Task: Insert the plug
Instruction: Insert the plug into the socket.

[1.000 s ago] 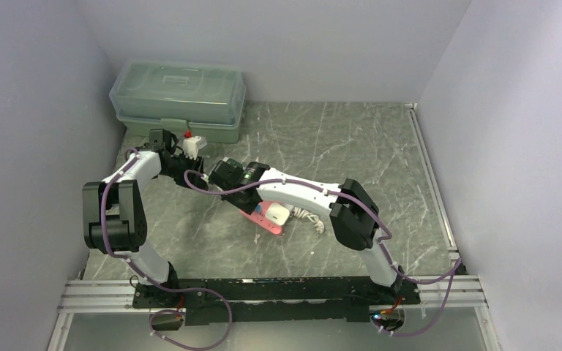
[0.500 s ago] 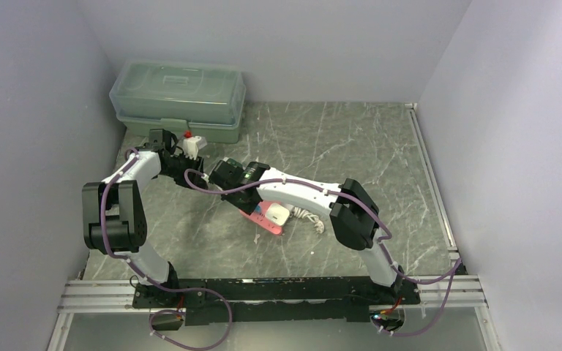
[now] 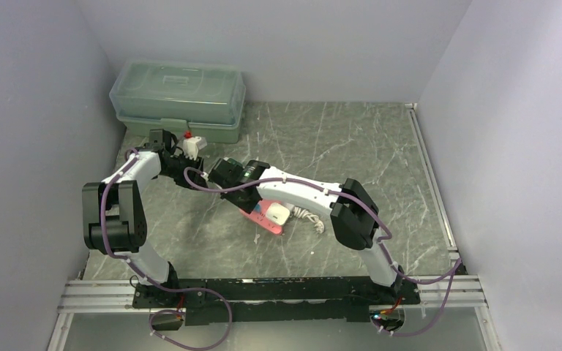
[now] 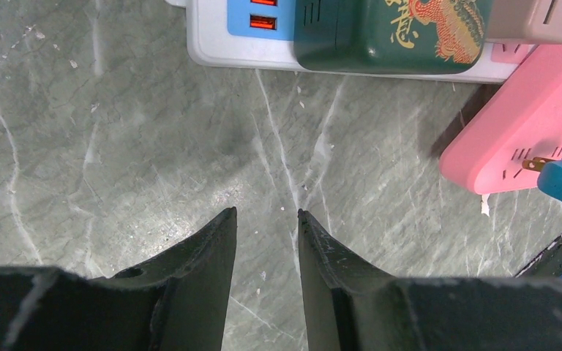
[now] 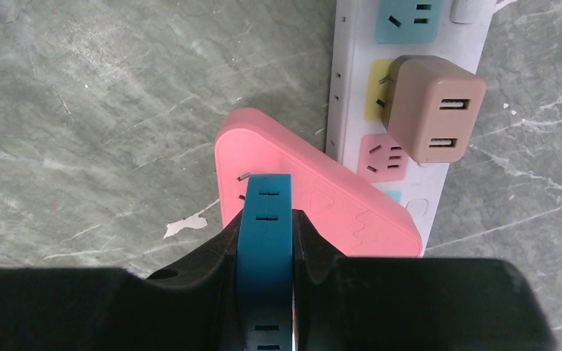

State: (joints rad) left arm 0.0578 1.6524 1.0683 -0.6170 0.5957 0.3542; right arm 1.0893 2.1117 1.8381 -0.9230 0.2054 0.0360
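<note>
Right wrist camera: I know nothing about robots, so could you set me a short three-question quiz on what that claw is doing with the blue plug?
1. True or false: the right claw is shut on the blue plug.
2. Multiple choice: the plug's prongs are closest to which thing? A) the pink power strip B) a wall socket C) a laptop
3. Fill in the gap: in the left wrist view, the left claw is open and holds ____.

Key: 1 true; 2 A; 3 nothing.
</note>
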